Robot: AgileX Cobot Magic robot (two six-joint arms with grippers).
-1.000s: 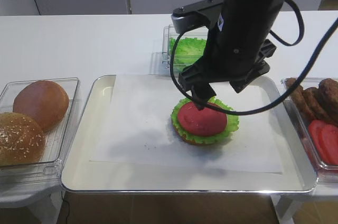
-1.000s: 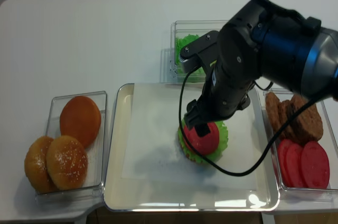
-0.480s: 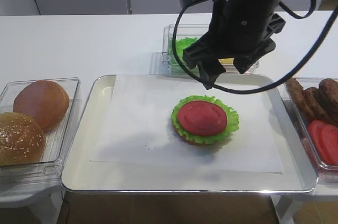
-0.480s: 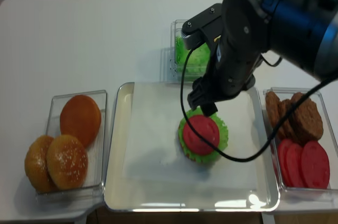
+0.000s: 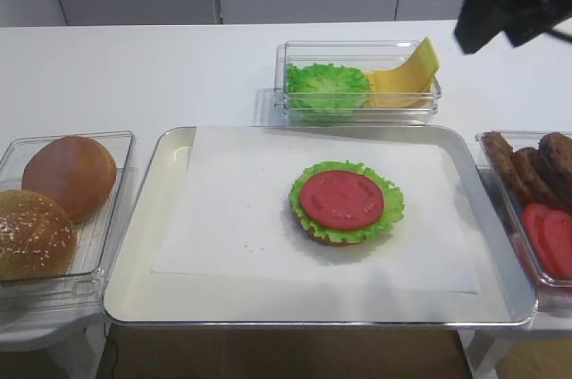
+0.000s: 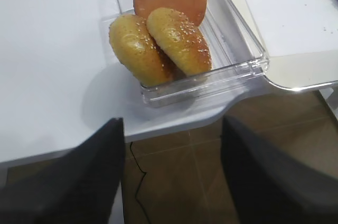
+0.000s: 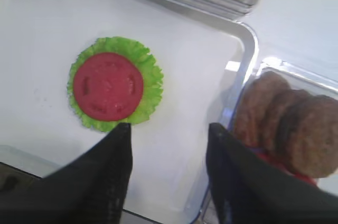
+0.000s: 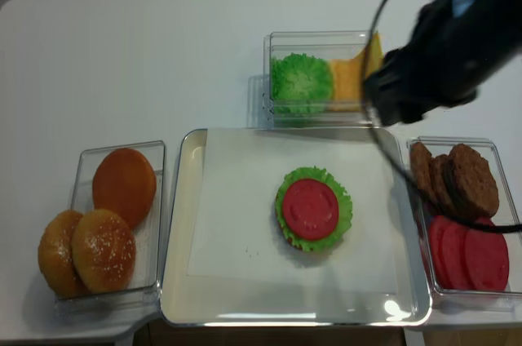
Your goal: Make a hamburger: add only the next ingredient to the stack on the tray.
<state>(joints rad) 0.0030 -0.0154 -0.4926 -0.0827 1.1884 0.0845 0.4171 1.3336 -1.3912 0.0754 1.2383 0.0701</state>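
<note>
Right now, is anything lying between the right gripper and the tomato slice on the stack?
Nothing visible does. The right gripper hangs open above the tray, and the tomato slice lies uncovered on the lettuce leaf, with only bare white paper between them.

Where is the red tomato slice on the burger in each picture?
Exterior high: tomato slice right of middle, on the lettuce.
Realsense high: tomato slice just right of middle, lower half.
Right wrist: tomato slice left of middle, above the gripper.
Left wrist: not in it; only the buns show.
Shared landmark: the silver tray.
</note>
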